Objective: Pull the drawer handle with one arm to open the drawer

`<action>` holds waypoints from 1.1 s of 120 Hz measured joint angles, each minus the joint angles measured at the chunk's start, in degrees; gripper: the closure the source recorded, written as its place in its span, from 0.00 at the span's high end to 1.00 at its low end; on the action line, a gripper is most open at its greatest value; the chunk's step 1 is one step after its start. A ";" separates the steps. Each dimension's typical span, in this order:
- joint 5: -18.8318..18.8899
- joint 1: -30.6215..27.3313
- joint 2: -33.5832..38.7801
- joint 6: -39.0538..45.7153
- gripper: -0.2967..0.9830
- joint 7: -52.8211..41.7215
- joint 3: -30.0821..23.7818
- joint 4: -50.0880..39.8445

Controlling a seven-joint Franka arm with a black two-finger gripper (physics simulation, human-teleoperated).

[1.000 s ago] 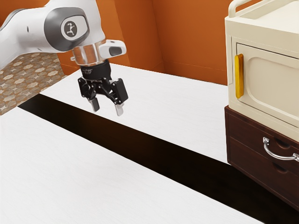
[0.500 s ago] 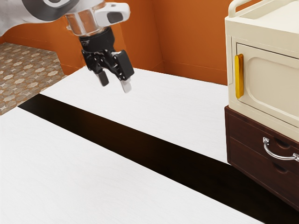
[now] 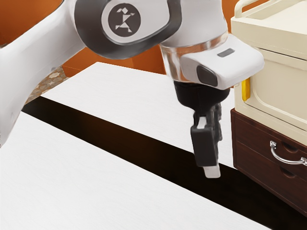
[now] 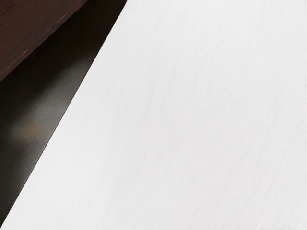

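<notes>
- Exterior view: the gripper (image 3: 212,170) pointed down over the black strip (image 3: 158,155), touching nothing that I could make out; whether its jaws stood apart or together, I could not tell
- Exterior view: the curved silver handle (image 3: 288,161) sat at about three o'clock from the gripper, well apart from it, on the upper drawer (image 3: 253,135), which looked closed
- Exterior view: the hand's white housing (image 3: 230,62) overlapped the cream cabinet (image 3: 280,84) in sight, so a careless swing toward three o'clock might have knocked it or the yellow handle (image 3: 246,89)
- Exterior view: a grip with the wrist turned wrongly could have slid off the arc, and a pull strayed from roughly eight o'clock could have jammed the drawer
- Wrist view: the black strip lay between the dark wooden cabinet (image 4: 33,28) and the white tabletop (image 4: 192,120); descending there would likely have missed the silver handle
</notes>
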State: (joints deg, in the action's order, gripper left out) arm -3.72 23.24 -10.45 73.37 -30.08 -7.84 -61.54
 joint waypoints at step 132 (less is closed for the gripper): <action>6.86 1.11 -3.09 27.13 0.77 -38.03 0.19 -18.27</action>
State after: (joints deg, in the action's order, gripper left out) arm 3.14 24.36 -13.54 100.50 -68.11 -7.65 -79.81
